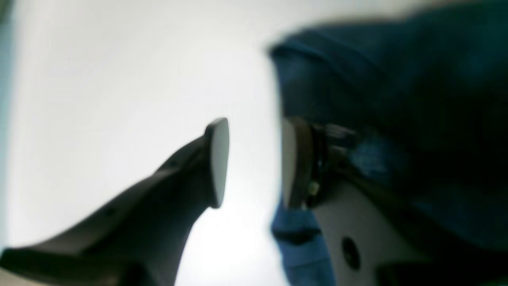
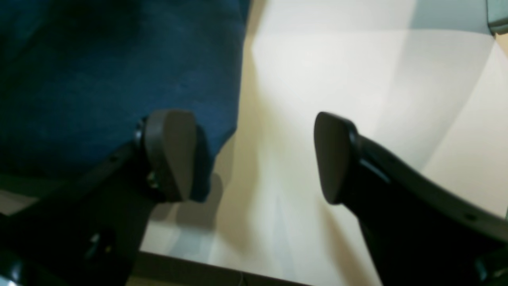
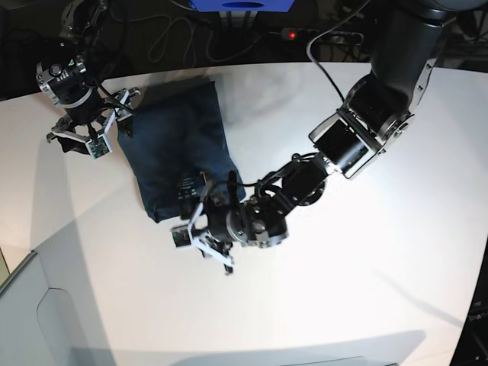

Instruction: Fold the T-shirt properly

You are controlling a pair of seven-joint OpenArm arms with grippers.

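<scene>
while both arms hang low over the white table [image 3: 366, 252], this is how things lie:

t-shirt: the dark navy t-shirt [image 3: 174, 152] lies as a narrow folded strip on the table, running from about 11 o'clock down toward 5 o'clock in the base view, in the upper left part of the tabletop. its surface is fairly flat, with a light wrinkle near its lower end.

left gripper: the left gripper [image 3: 204, 242] sits at the strip's lower end, at about 6 o'clock from the shirt's middle. in the left wrist view [image 1: 254, 161] its two pads stand apart with bare table showing between them; nothing is pinched. the pad at 3 o'clock is up above the shirt's edge [image 1: 393, 103], the cloth bunched behind it, while the pad at 9 o'clock is over bare table. that view is blurred.

right gripper: the right gripper [image 3: 95, 126] is at the strip's upper left side, at about 10 o'clock from the shirt's middle. in the right wrist view [image 2: 254, 157] its jaws are spread wide and hold nothing. the pad at 9 o'clock is over the shirt's corner [image 2: 119, 71]; the pad at 3 o'clock is over bare table.

table: white, with soft shadows of the arms across it.
</scene>
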